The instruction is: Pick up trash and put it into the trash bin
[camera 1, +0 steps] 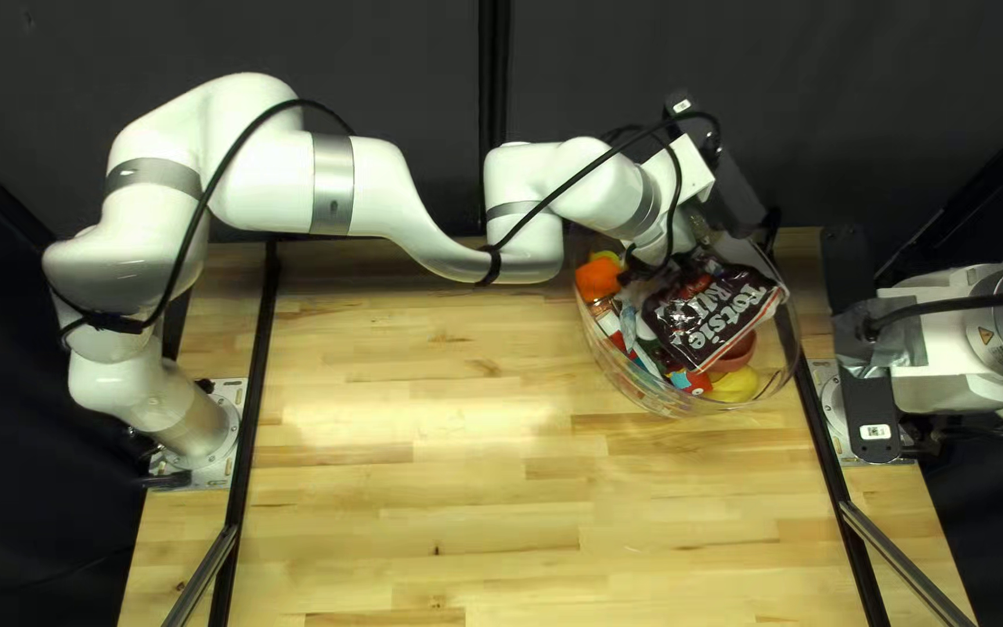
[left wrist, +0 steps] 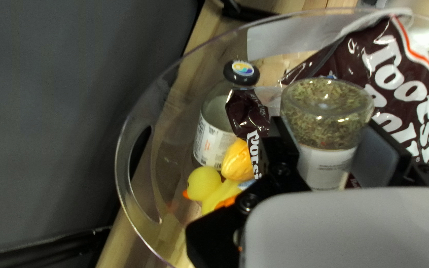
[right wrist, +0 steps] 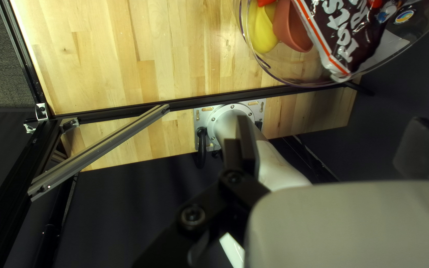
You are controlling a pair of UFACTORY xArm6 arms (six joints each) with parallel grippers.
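Observation:
My left gripper [camera 1: 670, 258] is over the far part of the clear bin [camera 1: 632, 393], partly hidden by its own arm. In the left wrist view, the left gripper [left wrist: 329, 131] is shut on a glass jar of dried herbs [left wrist: 319, 116], inside the outline of the clear bin [left wrist: 119, 159]. A brown candy bag [camera 1: 705, 316] lies across the bin's contents; beyond the jar this brown bag [left wrist: 398, 84] reaches the rim. My right gripper [camera 1: 867, 337], fingertips hidden from above, is beside the table's right edge. In the right wrist view, the right gripper [right wrist: 328, 144] stands open with nothing between its fingers.
The bin also holds a glass bottle [left wrist: 213, 136], a yellow duck [left wrist: 204, 182], an orange item [camera 1: 598, 279], a reddish cup [right wrist: 292, 30] and a yellow item [right wrist: 262, 31]. Black rails [camera 1: 249, 406] run along both table sides. A dark curtain [camera 1: 409, 70] hangs behind.

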